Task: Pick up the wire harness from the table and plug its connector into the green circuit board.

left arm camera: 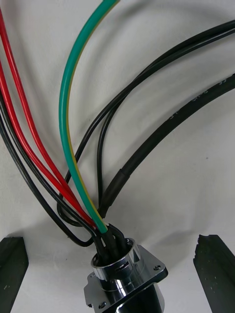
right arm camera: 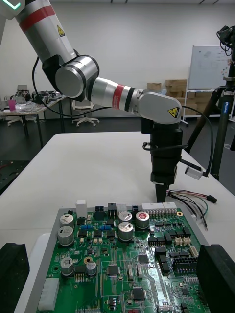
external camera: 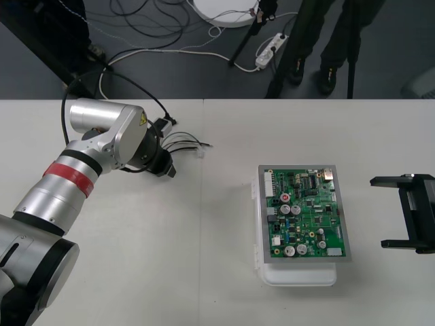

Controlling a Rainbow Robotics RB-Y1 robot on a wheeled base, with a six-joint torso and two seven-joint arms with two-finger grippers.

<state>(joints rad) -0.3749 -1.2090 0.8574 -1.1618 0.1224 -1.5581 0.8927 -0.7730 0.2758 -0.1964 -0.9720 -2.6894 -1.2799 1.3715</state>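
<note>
Left jaws wide, low over harness at upper left of frame; socket between them (touching neither), wires fanning over surface. Board right of centre, well apart. Right jaws wide, at right edge.

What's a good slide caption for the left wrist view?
Open left gripper straddling the harness socket, its red, black and green wires fanning over the table.
</note>
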